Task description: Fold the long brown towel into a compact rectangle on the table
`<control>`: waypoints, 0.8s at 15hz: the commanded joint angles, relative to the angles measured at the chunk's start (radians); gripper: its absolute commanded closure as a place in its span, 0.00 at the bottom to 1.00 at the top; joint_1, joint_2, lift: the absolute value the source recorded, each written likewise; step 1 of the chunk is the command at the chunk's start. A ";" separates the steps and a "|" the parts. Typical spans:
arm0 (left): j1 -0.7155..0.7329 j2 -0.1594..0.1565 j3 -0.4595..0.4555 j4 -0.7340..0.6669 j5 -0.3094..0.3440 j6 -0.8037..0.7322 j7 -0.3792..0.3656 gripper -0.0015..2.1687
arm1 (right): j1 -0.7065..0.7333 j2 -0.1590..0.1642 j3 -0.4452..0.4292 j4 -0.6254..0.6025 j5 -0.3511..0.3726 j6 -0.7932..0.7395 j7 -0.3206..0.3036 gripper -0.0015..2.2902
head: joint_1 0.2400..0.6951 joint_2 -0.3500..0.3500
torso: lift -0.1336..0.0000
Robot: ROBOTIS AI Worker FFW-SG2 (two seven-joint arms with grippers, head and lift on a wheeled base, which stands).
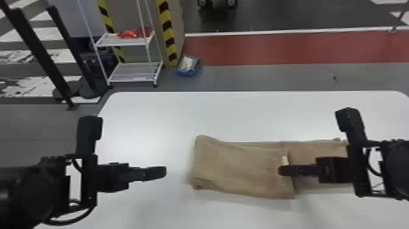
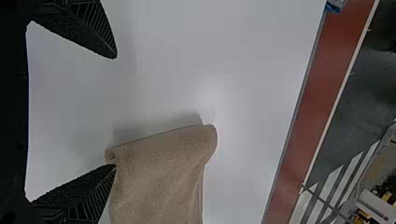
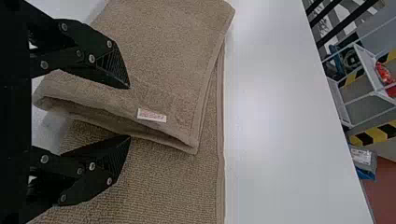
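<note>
Head view. One long brown towel (image 1: 243, 170), on a white table (image 1: 152, 121); its left part is doubled over to the right in a broad flap (image 1: 231, 175), and a flatter stretch runs on to the right beneath the right arm. One small white label (image 1: 285, 160), near the flap's free edge. Left gripper (image 1: 164, 172), off the towel's folded end, to its left. Right gripper (image 1: 280, 170), over the flap's free edge, close by the label.

Left wrist view. Left gripper: fingers spread wide, nothing between them; one fingertip near a corner of the folded end, contact uncertain from this angle.

Right wrist view. Right gripper: fingers parted, the flap's free edge lying between them, unpinched; one finger over the flap, the other over the ribbed layer beneath. The edge sits slightly raised and askew, with a gap under it; the side hems do not quite match.

Step in hand, as judged: a first lengthwise-shortening fold, laid but unsquared. Next move calls for pressing or nudging the flap's edge flat and in line, then taking up the right-hand stretch and bringing it over towards the folded end.
</note>
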 commanded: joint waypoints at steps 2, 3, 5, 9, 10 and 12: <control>-0.003 0.000 -0.001 0.009 0.000 0.007 0.000 0.02 | 0.004 -0.005 -0.004 -0.003 0.001 0.026 0.000 0.26 | 1.00 0.67 | 0.08; -0.005 0.000 0.001 0.009 0.000 0.007 0.000 0.02 | 0.004 -0.005 -0.007 -0.003 0.001 0.026 0.000 0.26 | 1.00 0.67 | 0.08; -0.006 0.000 -0.001 0.011 0.000 0.007 0.000 0.02 | 0.004 -0.009 -0.009 -0.003 0.001 0.033 0.002 0.26 | 1.00 0.66 | 0.08; -0.006 -0.002 -0.005 0.011 -0.002 0.007 0.001 0.02 | -0.002 -0.012 -0.001 -0.002 0.004 0.030 0.002 0.27 | 1.00 0.66 | 0.08; -0.006 -0.002 -0.004 0.011 -0.002 0.007 0.001 0.02 | -0.007 -0.011 0.007 0.000 0.006 0.030 0.002 0.30 | 1.00 0.65 | 0.08; -0.003 -0.002 -0.001 0.011 -0.002 0.007 0.001 0.02 | -0.010 -0.008 0.014 0.003 0.012 0.030 0.002 0.33 | 1.00 0.66 | 0.08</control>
